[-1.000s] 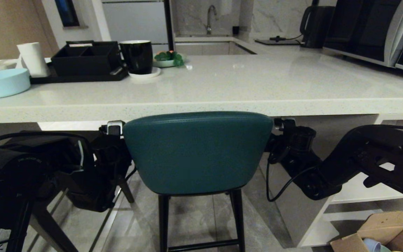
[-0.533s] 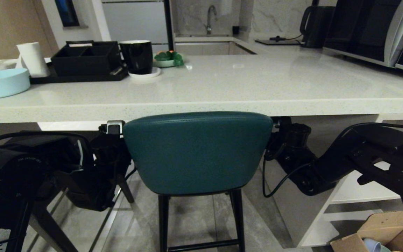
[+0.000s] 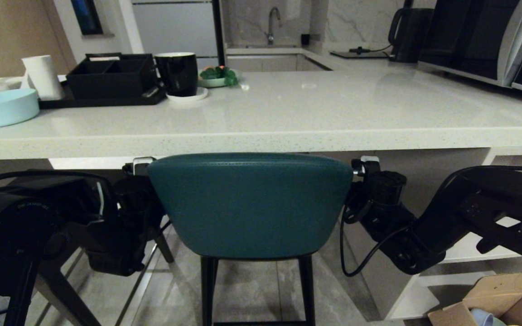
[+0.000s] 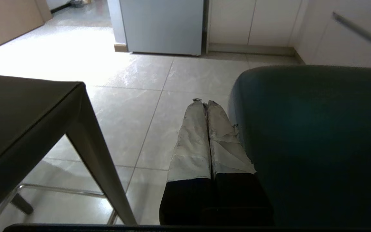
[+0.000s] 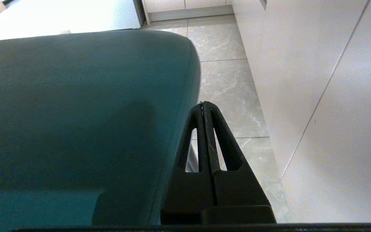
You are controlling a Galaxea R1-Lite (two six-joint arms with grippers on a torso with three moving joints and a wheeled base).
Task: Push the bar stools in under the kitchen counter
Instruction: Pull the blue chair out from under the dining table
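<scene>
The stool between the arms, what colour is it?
Teal stool on black legs, clearest in the head view.

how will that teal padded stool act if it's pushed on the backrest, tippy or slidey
The teal padded bar stool probably tips before it slides: its slim black legs are tall and a backrest push lands high. The glossy grey tiled floor should let the feet glide. The cushioned back likely gives slightly, though the frame looks stiff.

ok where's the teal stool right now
In the head view the teal stool stands centred before the kitchen counter, its back just below the edge, between the left gripper and right gripper.
</scene>
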